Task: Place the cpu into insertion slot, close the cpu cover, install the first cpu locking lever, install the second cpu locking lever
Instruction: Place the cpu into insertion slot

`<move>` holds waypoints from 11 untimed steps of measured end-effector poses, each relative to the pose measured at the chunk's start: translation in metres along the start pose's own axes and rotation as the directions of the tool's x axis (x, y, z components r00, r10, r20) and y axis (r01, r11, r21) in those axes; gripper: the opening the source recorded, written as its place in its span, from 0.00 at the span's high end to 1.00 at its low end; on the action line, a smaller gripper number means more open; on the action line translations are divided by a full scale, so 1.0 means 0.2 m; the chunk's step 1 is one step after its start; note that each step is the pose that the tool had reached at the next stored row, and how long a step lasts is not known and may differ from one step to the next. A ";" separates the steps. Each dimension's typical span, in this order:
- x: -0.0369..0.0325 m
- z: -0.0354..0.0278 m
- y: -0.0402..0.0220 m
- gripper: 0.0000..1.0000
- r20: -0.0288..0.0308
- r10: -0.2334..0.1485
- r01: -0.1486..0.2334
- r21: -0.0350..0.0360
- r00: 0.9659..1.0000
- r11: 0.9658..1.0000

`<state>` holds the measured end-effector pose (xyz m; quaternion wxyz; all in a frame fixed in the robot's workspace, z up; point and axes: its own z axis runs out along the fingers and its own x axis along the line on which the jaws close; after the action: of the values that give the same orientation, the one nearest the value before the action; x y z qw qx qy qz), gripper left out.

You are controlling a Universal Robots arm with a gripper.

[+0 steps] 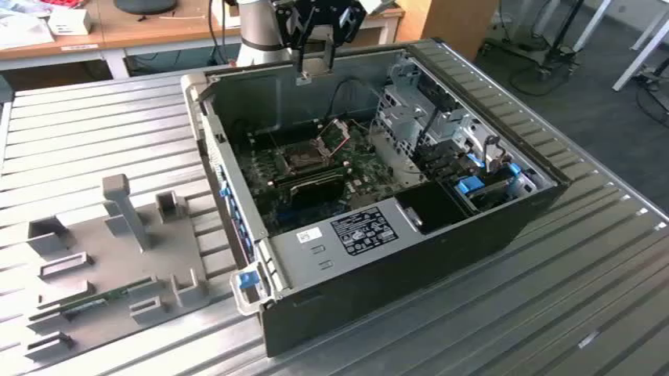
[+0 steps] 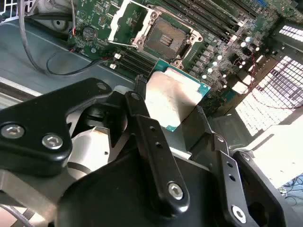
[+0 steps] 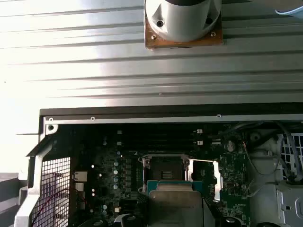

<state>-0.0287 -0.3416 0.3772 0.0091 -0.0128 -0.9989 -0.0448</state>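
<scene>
- Hand [image 2: 170,101] is pinching the cpu [image 2: 176,97] by two opposite edges, one finger on each side. The pale silver face is in plain sight in both wrist views.
- In the exterior view the hand [image 1: 316,55] hangs high over the computer case [image 1: 418,270], about at its far rim. The cpu [image 1: 305,77] is at the fingertips, well clear of the motherboard [image 1: 361,168].
- The relation that matters: the insertion slot [image 1: 296,160] lies below the hand and nearer the camera in the exterior view. So the offset is down plus sideways, not straight under.
- In the second wrist view the insertion slot [image 2: 166,40] sits beyond the cpu's far edge, apart from it, and looks bare inside.
- The cpu cover [image 2: 127,24] is swung open and tilted up off one side of the slot. In the exterior view it stands on the slot's right [image 1: 332,135].
- I judge the cpu's edges roughly square to the socket frame in the first wrist view [image 3: 175,201], but can't confirm corner orientation.
- I can't make out the locking levers well enough to call their state.
- The case rests on the slatted metal worktop [image 1: 105,125].
</scene>
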 end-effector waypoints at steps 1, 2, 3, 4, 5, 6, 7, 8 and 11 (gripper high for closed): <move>0.000 0.000 0.000 0.46 0.000 0.000 0.000 0.000 1.000 1.000; 0.000 0.000 0.000 0.46 0.000 0.000 0.000 0.000 1.000 1.000; 0.000 0.000 0.000 0.46 0.000 0.000 0.000 0.000 1.000 1.000; 0.000 0.000 0.000 0.46 0.000 0.000 0.000 0.000 1.000 1.000; 0.000 0.000 0.000 0.46 0.000 0.000 0.000 0.000 1.000 1.000; 0.000 0.002 0.000 0.46 0.000 0.000 0.000 0.000 1.000 1.000; 0.000 0.004 0.000 0.46 0.000 0.000 0.000 0.000 1.000 1.000; 0.000 0.007 0.000 0.46 0.000 0.000 0.000 0.000 1.000 1.000; 0.000 0.018 -0.002 0.46 0.000 0.000 0.000 0.000 1.000 1.000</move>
<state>-0.0287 -0.3416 0.3735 0.0091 -0.0128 -0.9989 -0.0448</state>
